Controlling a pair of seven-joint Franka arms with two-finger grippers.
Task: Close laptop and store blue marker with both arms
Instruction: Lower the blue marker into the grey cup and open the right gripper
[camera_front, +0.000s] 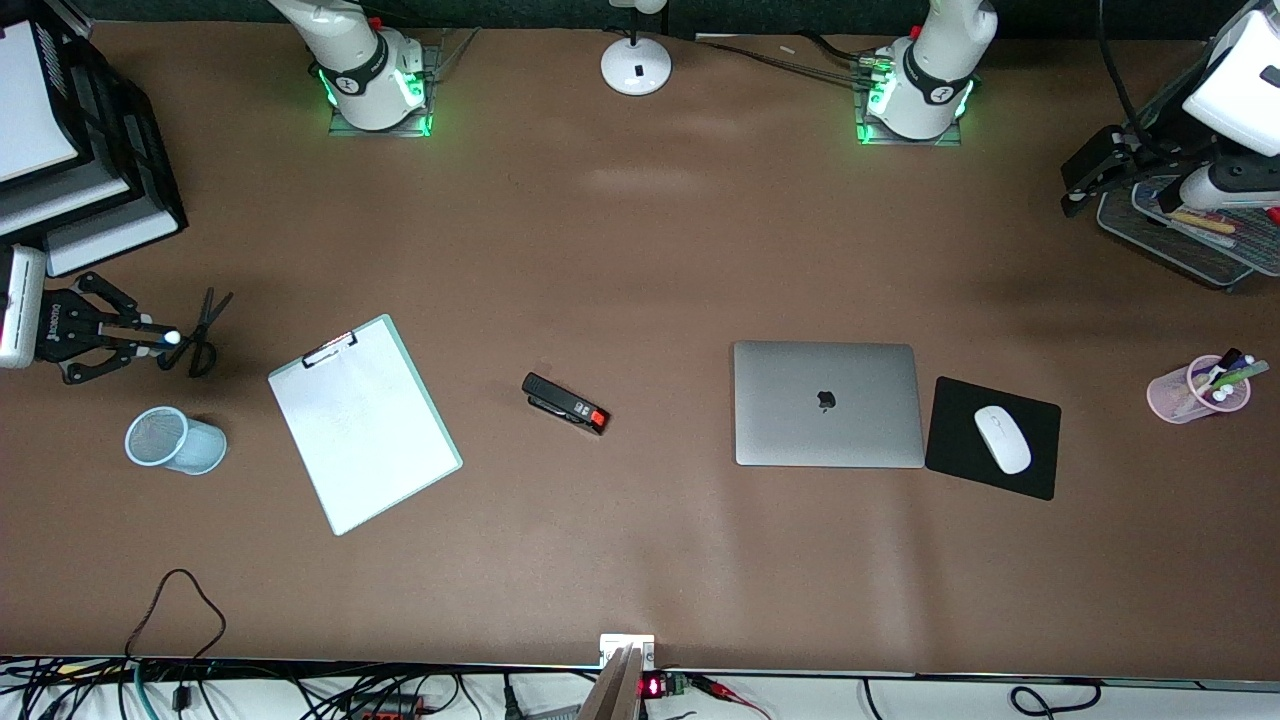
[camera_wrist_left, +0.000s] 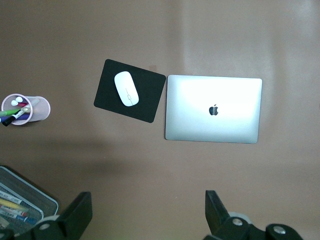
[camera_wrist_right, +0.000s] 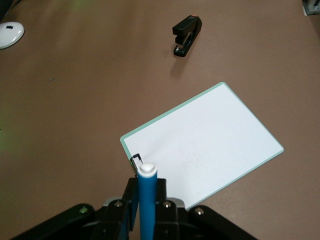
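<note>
The laptop (camera_front: 825, 403) lies closed on the table, lid up with the dark apple logo showing; it also shows in the left wrist view (camera_wrist_left: 213, 109). My right gripper (camera_front: 110, 335) is at the right arm's end of the table, shut on the blue marker (camera_front: 160, 337), whose whitish cap end points toward the scissors. In the right wrist view the blue marker (camera_wrist_right: 147, 187) stands between the fingers of the right gripper (camera_wrist_right: 147, 212). My left gripper (camera_front: 1095, 175) is up over the left arm's end of the table, open and empty (camera_wrist_left: 148, 210).
A light blue mesh cup (camera_front: 175, 440), scissors (camera_front: 205, 335), a clipboard (camera_front: 362, 425) and a stapler (camera_front: 565, 403) lie toward the right arm's end. A mouse (camera_front: 1002, 438) on a black mousepad (camera_front: 1040, 470), a pink cup (camera_front: 1180, 395) of markers and a mesh tray (camera_front: 1180, 240) lie toward the left arm's end.
</note>
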